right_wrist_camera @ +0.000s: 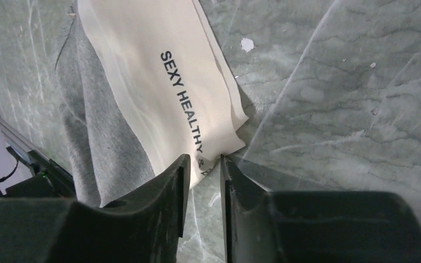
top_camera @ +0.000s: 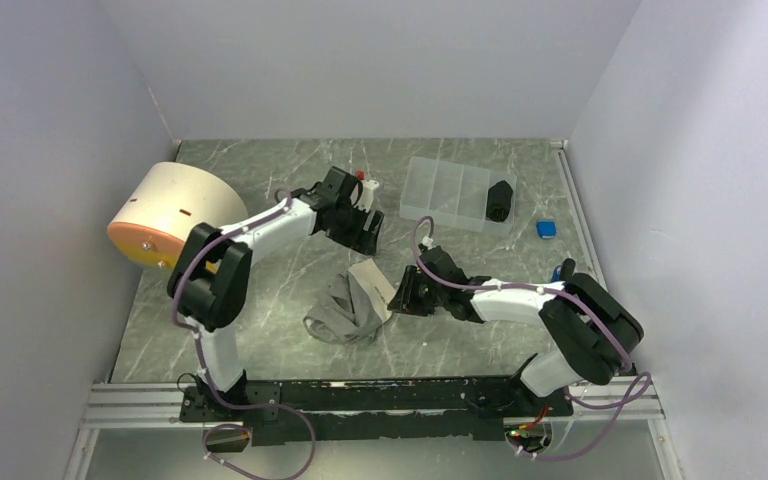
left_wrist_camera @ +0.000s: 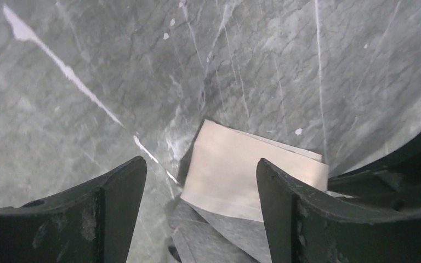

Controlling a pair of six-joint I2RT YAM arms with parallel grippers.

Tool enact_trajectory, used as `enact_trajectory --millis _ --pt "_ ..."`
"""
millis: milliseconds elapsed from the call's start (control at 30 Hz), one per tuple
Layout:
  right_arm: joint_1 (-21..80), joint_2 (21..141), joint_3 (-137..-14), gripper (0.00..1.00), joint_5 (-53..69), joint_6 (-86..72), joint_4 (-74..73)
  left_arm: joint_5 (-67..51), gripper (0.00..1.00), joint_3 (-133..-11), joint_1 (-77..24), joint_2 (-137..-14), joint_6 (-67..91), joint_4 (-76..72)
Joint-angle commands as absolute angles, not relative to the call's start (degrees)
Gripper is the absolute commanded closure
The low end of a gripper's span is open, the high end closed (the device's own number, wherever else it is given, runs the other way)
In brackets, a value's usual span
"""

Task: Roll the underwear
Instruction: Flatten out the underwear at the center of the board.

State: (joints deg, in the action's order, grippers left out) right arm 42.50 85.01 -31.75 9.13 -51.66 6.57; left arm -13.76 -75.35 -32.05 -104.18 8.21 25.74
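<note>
Underwear of grey fabric (top_camera: 345, 308) with a cream elastic waistband (top_camera: 368, 279) lies bunched mid-table on the grey-green marble-pattern tabletop (top_camera: 480, 340), between the two arms. Waistband sits at the far right end of the pile, grey cloth bunched nearer the bases. Black print "SEXY HEALTHY" (right_wrist_camera: 182, 101) runs along the band in the right wrist view.

Right gripper (top_camera: 401, 297) is low at the band's right side. Its fingers are drawn almost together, with the band's corner loose at the tips (right_wrist_camera: 203, 164), so it has just let go of the waistband.

Left gripper (top_camera: 367, 233) hangs just beyond the far end of the underwear, fingers spread wide, nothing between them. In the left wrist view the folded band (left_wrist_camera: 249, 170) shows below the gap, not touched.

Clear plastic divided box (top_camera: 444, 192) sits at far right, with a black object (top_camera: 499, 201) in its right-end compartment. Small blue item (top_camera: 546, 229) lies just right of the box. Cream cylinder with an orange end (top_camera: 168, 213) lies at far left.
</note>
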Motion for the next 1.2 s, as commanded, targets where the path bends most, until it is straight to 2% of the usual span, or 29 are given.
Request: enact_trajectory --millis 0,133,300,533,700,767,933,967,1167 --pt "42.23 81.93 -31.55 0.68 8.93 -50.10 7.75 -18.87 0.23 -81.80 -31.95 -108.20 -2.20 32.21" --pt "42.02 80.53 -31.86 0.67 6.89 -49.79 4.38 -22.12 0.22 -82.96 -31.96 -110.62 -4.44 34.11" --pt "41.99 77.69 -31.49 0.69 3.72 -50.62 1.33 -18.69 0.28 -85.17 -32.15 -114.46 -5.50 38.11" --pt "41.93 72.02 -29.82 0.70 -1.74 -52.20 0.18 -20.98 0.28 -83.94 -32.61 -115.95 -8.41 39.19" --pt "41.95 69.87 -30.67 0.70 -3.86 -51.50 -3.51 -22.69 0.36 -85.02 -33.47 -117.87 -8.35 38.77" --pt "41.92 69.42 -30.93 0.70 -4.19 -51.44 -4.38 -23.56 0.44 -85.47 -33.51 -118.39 -8.18 38.27" --pt "41.90 68.00 -30.34 0.70 -4.90 -51.80 -5.20 -25.67 0.88 -86.55 -33.56 -117.19 -8.17 38.94" --pt "41.89 67.57 -30.20 0.70 -5.18 -51.73 -5.34 -26.87 0.94 -86.26 -33.50 -116.11 -7.91 38.53" --pt "40.88 62.39 -28.23 0.71 -7.36 -48.58 -1.83 -32.36 0.95 -88.03 -33.52 -104.29 -3.49 38.53"
